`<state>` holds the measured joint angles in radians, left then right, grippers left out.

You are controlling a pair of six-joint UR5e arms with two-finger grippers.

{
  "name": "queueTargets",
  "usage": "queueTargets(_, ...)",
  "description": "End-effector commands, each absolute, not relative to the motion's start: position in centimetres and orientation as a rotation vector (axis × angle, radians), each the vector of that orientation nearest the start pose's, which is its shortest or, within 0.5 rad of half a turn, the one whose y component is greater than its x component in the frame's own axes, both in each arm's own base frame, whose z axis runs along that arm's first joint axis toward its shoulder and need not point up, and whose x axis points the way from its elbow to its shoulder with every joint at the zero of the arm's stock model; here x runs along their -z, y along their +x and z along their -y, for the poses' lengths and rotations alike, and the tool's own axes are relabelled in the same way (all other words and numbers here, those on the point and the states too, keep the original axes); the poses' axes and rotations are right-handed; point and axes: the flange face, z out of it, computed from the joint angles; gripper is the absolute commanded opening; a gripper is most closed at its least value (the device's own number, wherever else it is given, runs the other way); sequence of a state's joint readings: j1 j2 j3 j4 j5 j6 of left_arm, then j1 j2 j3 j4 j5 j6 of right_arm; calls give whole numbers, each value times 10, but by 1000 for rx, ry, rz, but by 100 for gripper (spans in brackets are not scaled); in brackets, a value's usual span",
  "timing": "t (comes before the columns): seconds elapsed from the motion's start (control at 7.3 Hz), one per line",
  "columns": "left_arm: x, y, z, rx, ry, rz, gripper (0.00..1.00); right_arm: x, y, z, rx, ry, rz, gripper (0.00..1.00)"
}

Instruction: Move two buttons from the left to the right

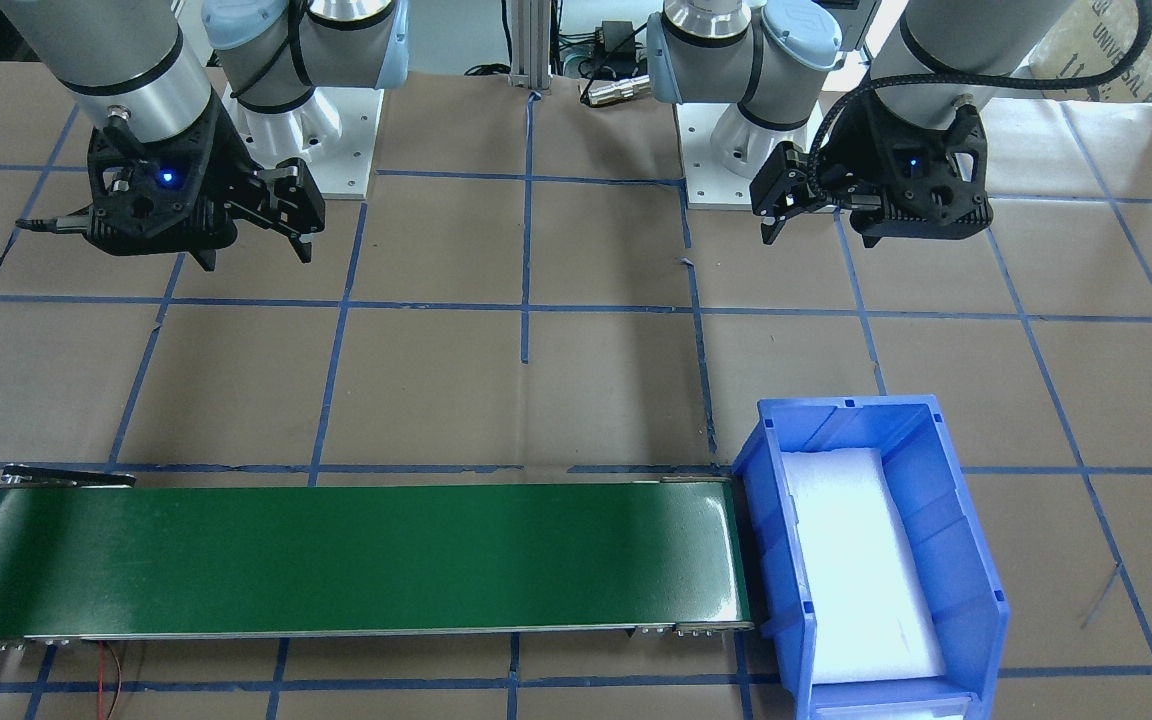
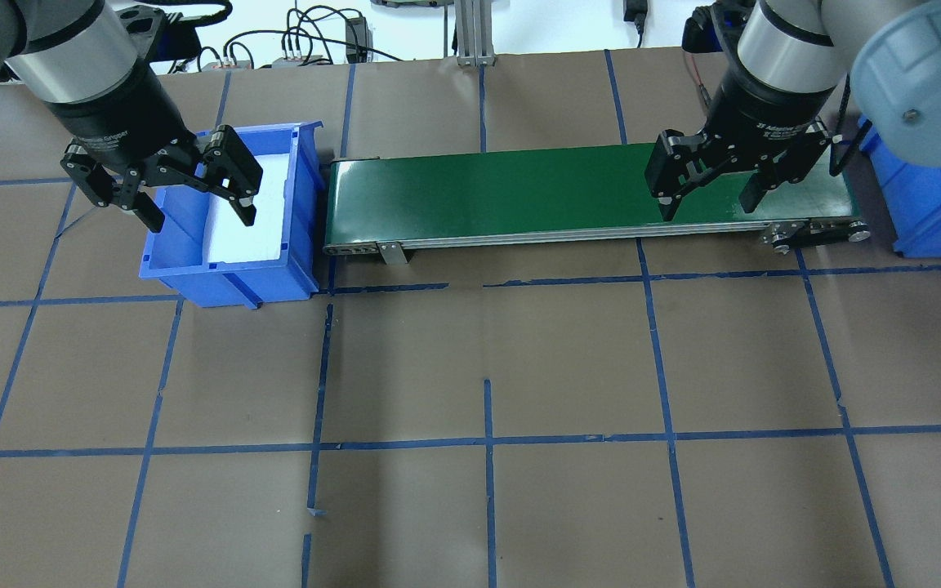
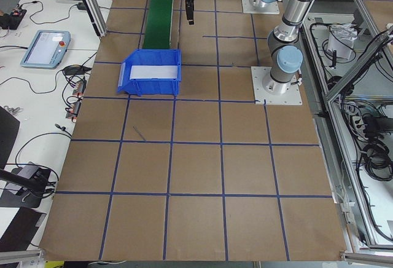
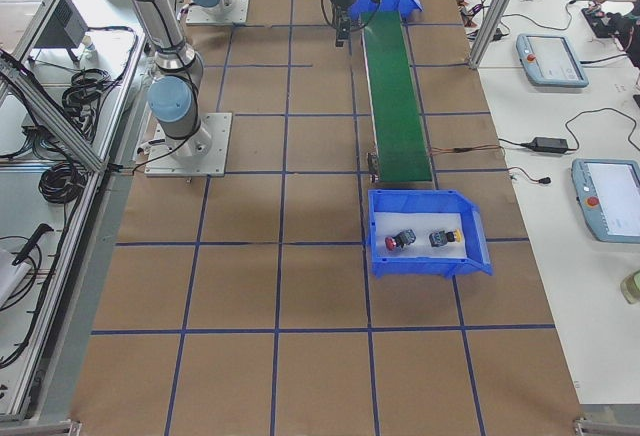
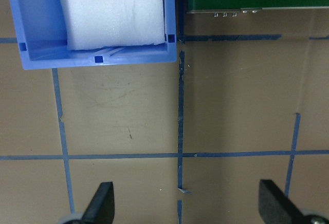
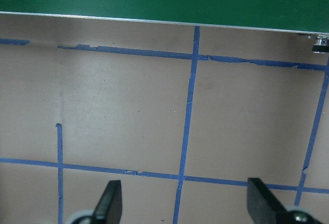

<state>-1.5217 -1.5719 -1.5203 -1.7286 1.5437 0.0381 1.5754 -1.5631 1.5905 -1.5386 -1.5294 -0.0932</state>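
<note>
Left pincer (image 2: 199, 216) is hanging open wide, gripping nothing. It is hovering above the table (image 2: 487, 343), on my side of the left bin (image 2: 229, 273). Its wrist camera is looking straight down at bare brown paper and tape lines (image 2: 487, 441). The left bin's near corner and the belt (image 2: 519, 192) end are showing along the top of that view.

Left bin is sitting just off the belt's left end. It is carrying only a white foam (image 2: 250, 212) block.

Right pincer (image 2: 707, 208) is also hanging open wide, gripping nothing. It is hovering over the table near the belt's right end, just on my side of the belt. Its wrist camera is showing the belt's edge along the top and a tape cross below.

Both buttons are lying in the right bin (image 4: 430, 266), on its white pad (image 4: 422, 226). That bin is sitting just past the belt's right end. Red button (image 4: 399, 242) is lying on the side nearer me. Yellow button (image 4: 444, 238) is lying beside it, apart and not touching. Both are sitting well away from either pincer.

In the overhead view my right arm is covering most of the right bin.
</note>
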Motion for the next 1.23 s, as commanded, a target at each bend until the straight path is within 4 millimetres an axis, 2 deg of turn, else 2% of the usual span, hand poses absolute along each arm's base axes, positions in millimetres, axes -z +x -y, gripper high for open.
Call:
queueTargets(0.0, -500, -113, 486, -160, -85, -3174, 100, -471, 140, 488, -90, -148, -3093, 100)
queueTargets(1.1, -493, -112, 487, -159, -97, -3167, 100, -471, 140, 488, -90, -148, -3093, 100)
